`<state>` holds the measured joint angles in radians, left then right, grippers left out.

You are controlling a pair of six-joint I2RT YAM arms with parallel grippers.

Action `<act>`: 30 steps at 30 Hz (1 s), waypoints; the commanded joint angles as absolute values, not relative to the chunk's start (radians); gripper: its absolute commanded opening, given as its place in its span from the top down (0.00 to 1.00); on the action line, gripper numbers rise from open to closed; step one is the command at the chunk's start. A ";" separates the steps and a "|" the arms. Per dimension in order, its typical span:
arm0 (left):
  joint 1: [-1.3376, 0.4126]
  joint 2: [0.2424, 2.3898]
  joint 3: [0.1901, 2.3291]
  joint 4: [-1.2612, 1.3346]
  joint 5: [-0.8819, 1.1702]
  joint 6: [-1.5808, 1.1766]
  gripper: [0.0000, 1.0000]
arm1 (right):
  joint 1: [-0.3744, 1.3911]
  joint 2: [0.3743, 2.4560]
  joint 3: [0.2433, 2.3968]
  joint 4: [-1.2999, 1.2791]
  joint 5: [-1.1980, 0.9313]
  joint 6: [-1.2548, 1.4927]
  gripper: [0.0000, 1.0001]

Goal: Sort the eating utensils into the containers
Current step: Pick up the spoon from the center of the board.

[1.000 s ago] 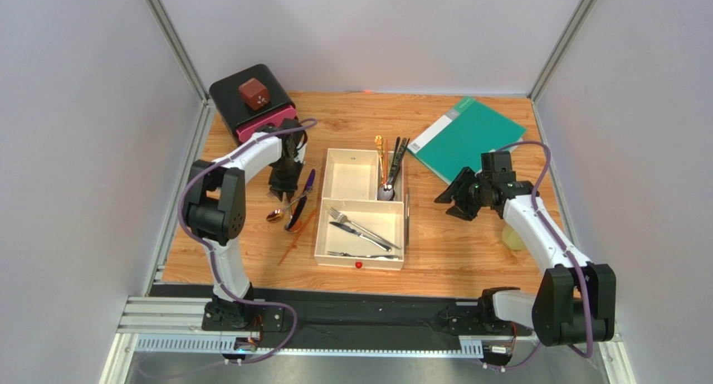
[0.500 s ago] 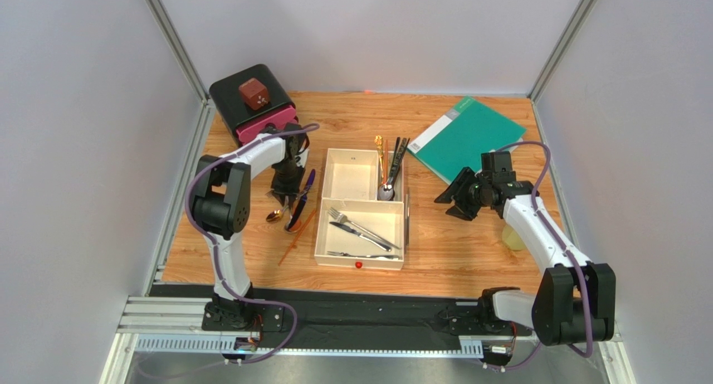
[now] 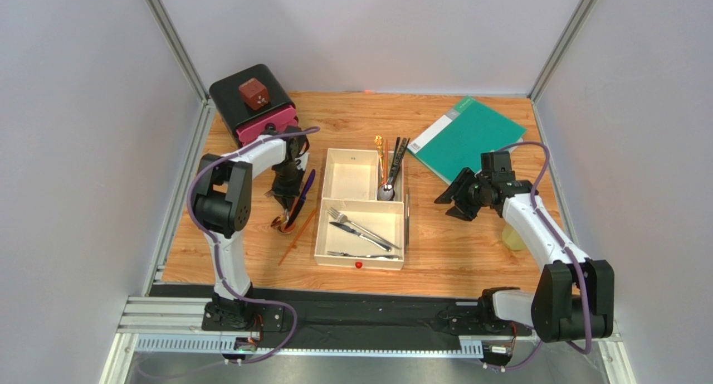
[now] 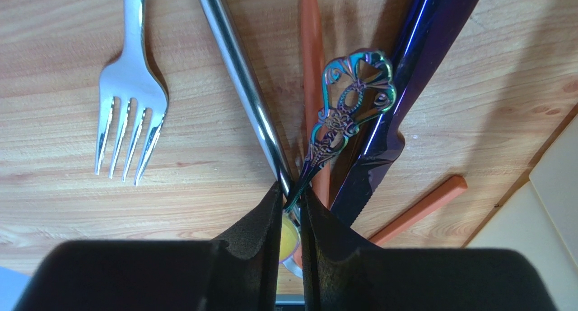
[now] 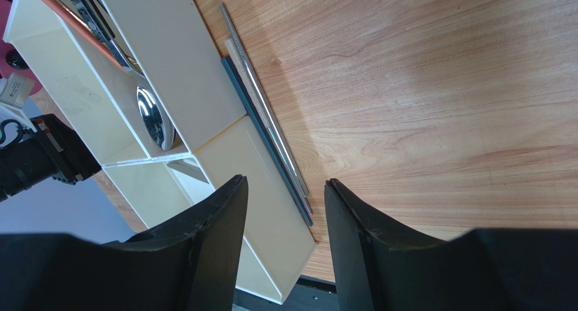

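Observation:
In the left wrist view my left gripper (image 4: 290,197) is shut on the thin stem of a blue-purple utensil with an ornate handle (image 4: 346,108). Around it on the wood lie a silver fork (image 4: 132,87), a silver handle (image 4: 234,67), orange chopsticks (image 4: 311,74) and a dark blue-purple knife (image 4: 407,101). From above, the left gripper (image 3: 284,193) is over this pile, left of the cream tray (image 3: 360,265). Silver utensils (image 3: 360,229) lie in the tray's large compartment. Gold and black ones (image 3: 389,168) lean in a small one. My right gripper (image 3: 459,198) hangs open to the right of the tray.
A black box with pink drawers (image 3: 251,108) stands at the back left. A green folder (image 3: 467,137) lies at the back right. A pale yellow cup (image 3: 512,236) sits by the right arm. Silver and dark chopsticks (image 5: 268,131) lie along the tray's outer wall (image 5: 169,47).
My left gripper has dropped onto the utensil pile and closed its jaws on the ornate stem. The spoon end by the pile has shifted a little nearer. The right arm has not moved.

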<state>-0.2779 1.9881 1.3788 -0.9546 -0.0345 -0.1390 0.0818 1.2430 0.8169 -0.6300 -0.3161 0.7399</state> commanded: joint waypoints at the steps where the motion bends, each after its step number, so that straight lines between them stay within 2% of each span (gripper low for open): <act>1: -0.275 1.930 1.364 -0.965 -0.021 -0.123 0.79 | 0.078 1.262 0.850 -0.592 -0.331 0.742 0.50; 16: -0.275 1.937 1.394 -0.979 -0.021 -0.120 0.77 | 0.077 1.264 0.845 -0.591 -0.334 0.741 0.50; 23: -0.275 1.933 1.394 -0.977 -0.020 -0.120 0.88 | 0.078 1.262 0.842 -0.592 -0.333 0.742 0.50; 25: -0.275 1.934 1.391 -0.979 -0.021 -0.118 0.88 | 0.078 1.264 0.844 -0.592 -0.336 0.744 0.50; 30: -0.275 1.933 1.387 -0.982 -0.025 -0.120 1.00 | 0.078 1.266 0.847 -0.592 -0.334 0.742 0.50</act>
